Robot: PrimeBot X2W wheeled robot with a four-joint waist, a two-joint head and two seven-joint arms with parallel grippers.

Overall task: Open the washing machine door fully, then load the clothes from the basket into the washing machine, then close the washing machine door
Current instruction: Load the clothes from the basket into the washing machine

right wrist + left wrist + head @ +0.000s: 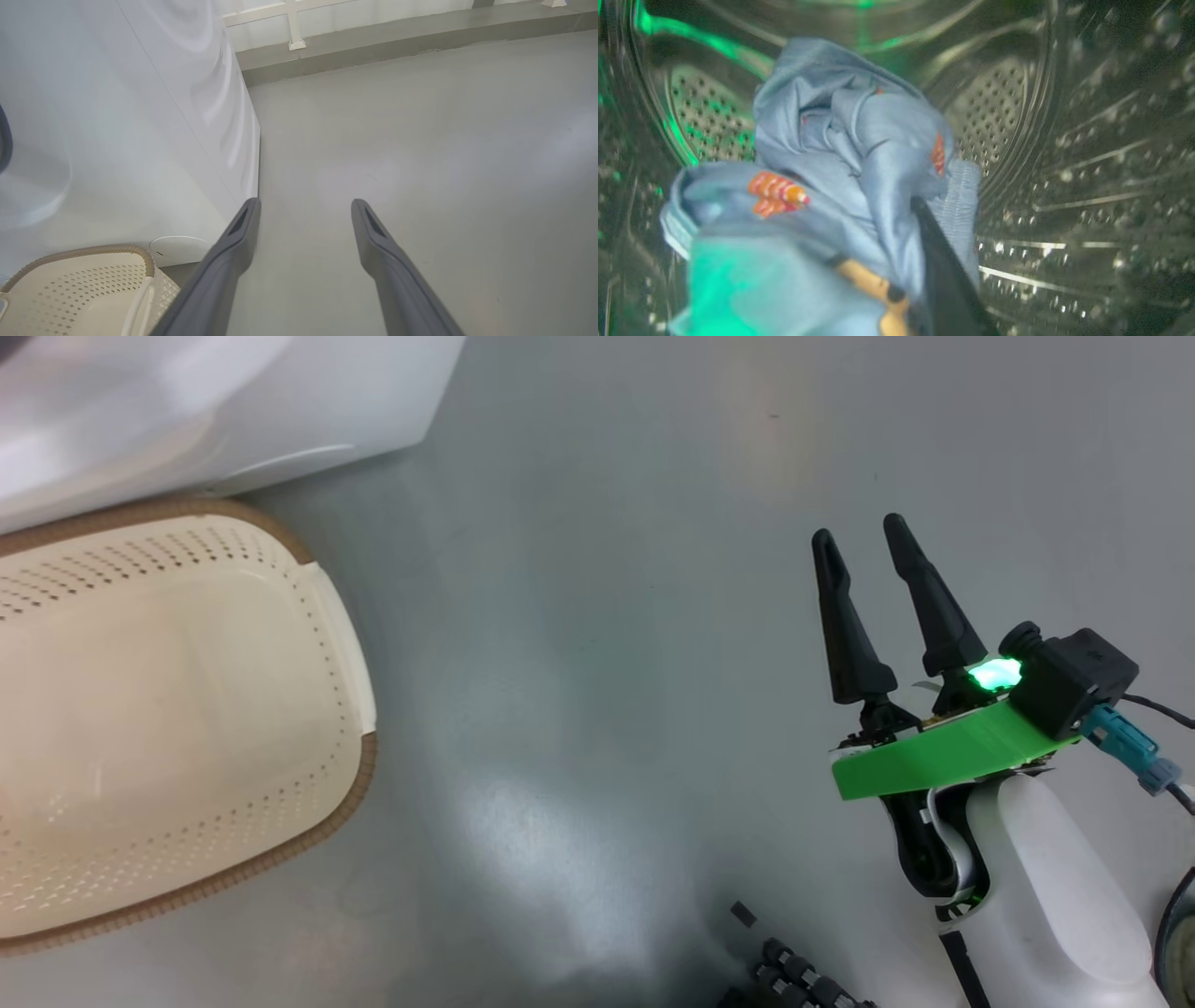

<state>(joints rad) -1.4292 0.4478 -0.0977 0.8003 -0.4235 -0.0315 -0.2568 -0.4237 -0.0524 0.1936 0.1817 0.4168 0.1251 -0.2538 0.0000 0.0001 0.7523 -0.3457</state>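
Inside the washing machine (1064,196) drum, light-blue clothes (840,154) drape over the left gripper (927,219); whether its fingers are parted or clamped is hidden. Best to release fully, then draw straight back without snagging fabric. The right gripper (859,532) hangs wide apart above the floor (607,616).

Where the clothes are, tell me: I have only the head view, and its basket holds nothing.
Observer: The left wrist view has the clothes bunched inside the steel drum.
Operator: Say whether the left jaws grip them.
Observer: Cannot tell. Fabric drapes over one dark finger, and the other is covered.
Operator: Describe what is beside the basket.
Observer: In the right wrist view, the basket stands by the washing machine, next to a round white cap low on its panel.
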